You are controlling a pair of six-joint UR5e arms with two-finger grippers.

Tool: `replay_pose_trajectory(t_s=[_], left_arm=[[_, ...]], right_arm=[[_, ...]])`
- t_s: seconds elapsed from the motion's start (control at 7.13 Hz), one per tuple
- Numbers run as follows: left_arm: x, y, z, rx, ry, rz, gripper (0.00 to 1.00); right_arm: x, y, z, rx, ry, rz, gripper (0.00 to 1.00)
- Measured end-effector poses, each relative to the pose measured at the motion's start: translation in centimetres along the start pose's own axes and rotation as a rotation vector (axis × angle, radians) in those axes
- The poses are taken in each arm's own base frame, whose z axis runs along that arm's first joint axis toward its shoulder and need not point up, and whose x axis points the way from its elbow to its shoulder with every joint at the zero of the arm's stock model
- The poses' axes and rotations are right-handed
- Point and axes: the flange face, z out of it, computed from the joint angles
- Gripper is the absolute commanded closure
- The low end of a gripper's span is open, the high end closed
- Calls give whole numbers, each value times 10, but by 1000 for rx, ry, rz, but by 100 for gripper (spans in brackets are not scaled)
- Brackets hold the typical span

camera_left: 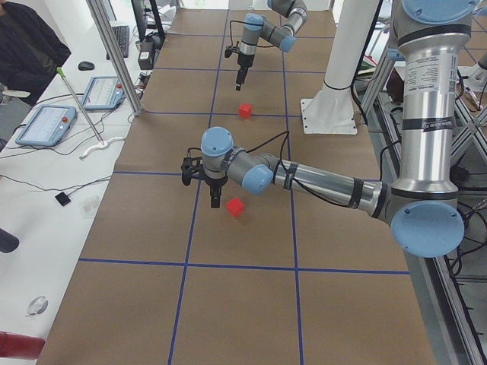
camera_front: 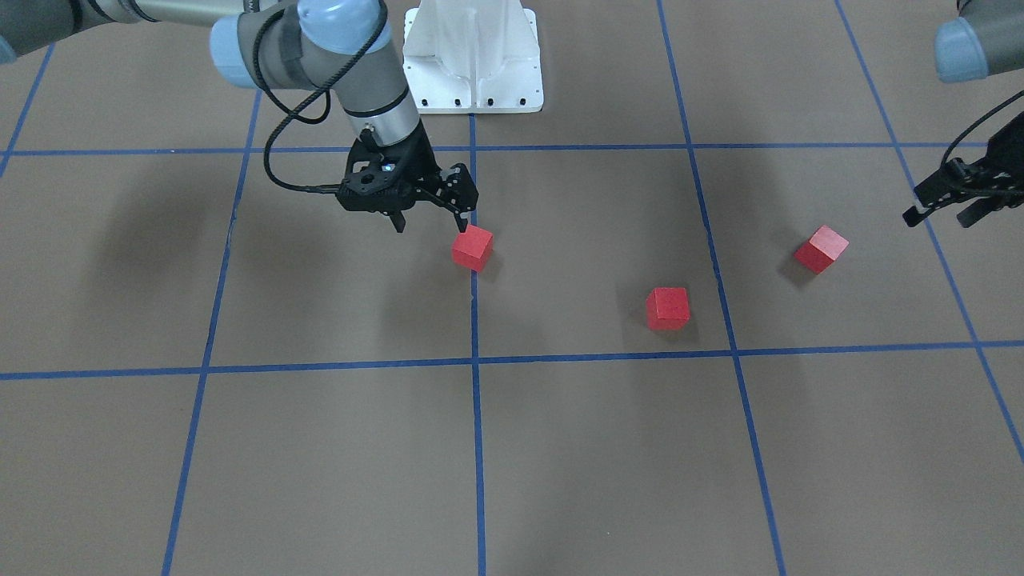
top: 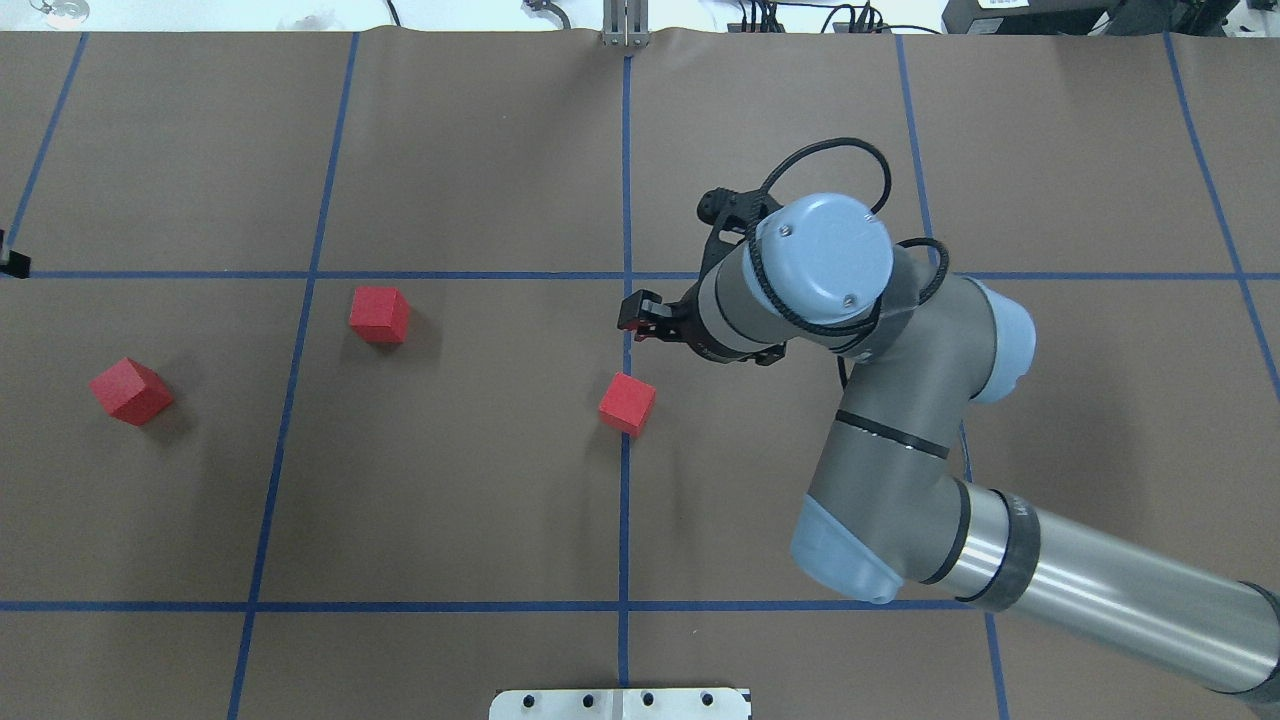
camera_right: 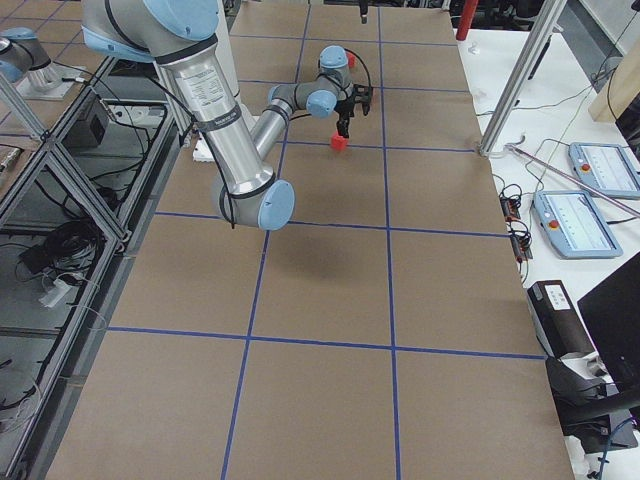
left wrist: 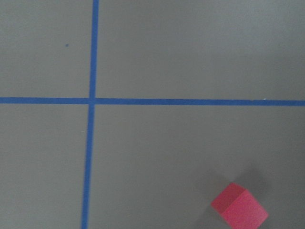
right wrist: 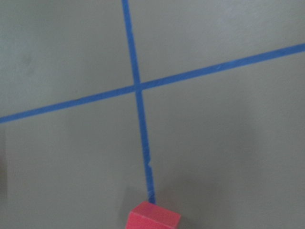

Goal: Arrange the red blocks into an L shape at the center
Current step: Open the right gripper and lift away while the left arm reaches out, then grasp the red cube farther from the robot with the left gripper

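Red blocks, three small matte solid cubes, sit flat and well apart on the smooth brown surface [camera_front: 320,448]. The central block [camera_front: 472,247] rests on the blue tape line [camera_front: 478,432] at the center. The middle block [camera_front: 668,308] and outermost block [camera_front: 821,249] lie toward the robot's left. Cubes have no long axis. The middle one lies nearly square to the grid, and the others are turned askew. The right gripper [camera_front: 430,222] hangs above the central block, fingers spread, empty. The left gripper [camera_front: 940,218], partly cut off by the frame edge, looks parted and empty. The right wrist view clips the central block.
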Motion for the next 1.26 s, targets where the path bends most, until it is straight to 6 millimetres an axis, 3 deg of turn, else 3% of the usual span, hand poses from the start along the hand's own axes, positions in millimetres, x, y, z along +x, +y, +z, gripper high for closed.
replay_pose_trajectory(t_s=[0.28, 0.56, 0.7, 0.98, 1.26], left_arm=[[96, -1, 40, -24, 29, 48, 0], [162, 24, 100, -18, -25, 134, 0], [184, 29, 120, -25, -37, 159, 0], [229, 12, 150, -55, -64, 146, 0], [258, 6, 176, -83, -105, 136, 0]], right_arm=[[64, -44, -28, -33, 18, 29, 0], [112, -66, -31, -33, 60, -7, 0], [125, -71, -28, -31, 79, -10, 0], [149, -80, -25, -26, 111, -22, 0], [162, -85, -25, -22, 122, -28, 0]])
